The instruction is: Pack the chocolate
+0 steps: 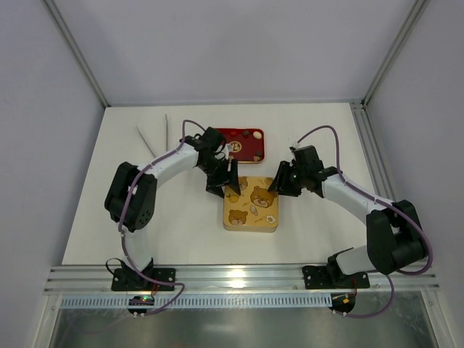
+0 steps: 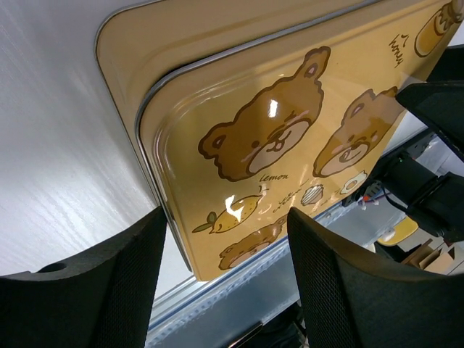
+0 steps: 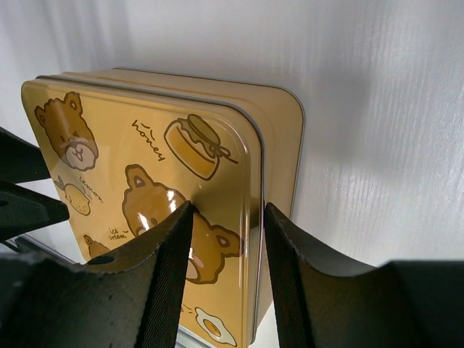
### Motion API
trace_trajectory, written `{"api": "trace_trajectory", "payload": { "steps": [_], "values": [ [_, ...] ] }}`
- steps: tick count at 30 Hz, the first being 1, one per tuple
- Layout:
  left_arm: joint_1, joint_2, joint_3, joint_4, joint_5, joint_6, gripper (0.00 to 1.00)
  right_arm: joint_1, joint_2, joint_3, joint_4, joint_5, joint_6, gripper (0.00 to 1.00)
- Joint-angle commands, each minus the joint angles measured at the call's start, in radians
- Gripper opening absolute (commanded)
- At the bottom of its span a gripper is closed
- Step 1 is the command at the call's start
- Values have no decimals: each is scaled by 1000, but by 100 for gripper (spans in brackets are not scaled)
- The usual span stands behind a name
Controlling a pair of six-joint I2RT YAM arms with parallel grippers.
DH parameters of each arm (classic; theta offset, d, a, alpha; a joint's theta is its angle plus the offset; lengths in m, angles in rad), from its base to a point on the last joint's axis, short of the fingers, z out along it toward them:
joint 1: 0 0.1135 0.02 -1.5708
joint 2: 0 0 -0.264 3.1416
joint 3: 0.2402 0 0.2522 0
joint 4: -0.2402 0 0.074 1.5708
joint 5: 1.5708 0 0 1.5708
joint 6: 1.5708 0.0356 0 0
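Observation:
A gold tin [image 1: 250,217] with bears printed on its lid [image 2: 275,130] lies shut in the middle of the table. Behind it is the red tray [image 1: 246,142], where a few small pieces of chocolate [image 1: 247,133] show; only the left part of the tray is hidden by the left arm. My left gripper [image 2: 225,212] hangs open above the tin's far left corner [image 1: 226,183], holding nothing. My right gripper [image 3: 229,206] straddles the lid's right edge [image 1: 279,181]. One fingertip [image 3: 187,212] rests on the lid's face [image 3: 145,145], the other stands beside the tin's wall. A grip does not show.
Two white flat strips [image 1: 154,134] lie at the back left. An aluminium rail [image 1: 239,275] runs along the near edge by the arm bases. Grey walls with metal posts close in the table on three sides.

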Motion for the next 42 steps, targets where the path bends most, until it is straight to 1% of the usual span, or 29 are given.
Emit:
{"api": "trace_trajectory", "payload": {
  "steps": [1, 5, 11, 18, 22, 24, 25, 30, 34, 36, 38, 41, 42],
  "values": [
    [-3, 17, 48, -8, 32, 14, 66, 0, 13, 47, 8, -26, -16, 46],
    [-3, 40, 57, -10, 23, 18, 66, -3, 28, 36, 18, -17, -17, 48],
    [3, 76, 60, -13, -24, 23, 67, -8, 59, 19, 36, 6, -23, 57],
    [10, 94, 37, 15, -60, 6, 69, -11, 105, 16, 58, 12, -26, 63],
    [19, 96, 40, 15, -63, 8, 71, -12, 121, 27, 59, 17, -28, 68],
    [23, 97, 40, 12, -64, 11, 71, -17, 135, 32, 61, 15, -29, 68],
    [26, 96, 42, 13, -66, 11, 71, -19, 138, 33, 61, 18, -31, 69],
    [43, 86, 57, 6, -73, 15, 72, -20, 129, 41, 58, 37, -35, 69],
    [46, 100, 86, -13, -66, 21, 72, -22, 134, 51, 58, 34, -35, 64],
    [46, 106, 91, -19, -67, 26, 72, -20, 144, 55, 58, 32, -40, 59],
    [46, 108, 83, -20, -80, 26, 72, -20, 148, 52, 56, 32, -39, 59],
    [48, 90, 34, 9, -93, 6, 70, -22, 132, 35, 67, 43, -36, 59],
    [48, 82, -7, 21, -98, -5, 67, -23, 131, 30, 68, 43, -34, 59]
  ]
}}
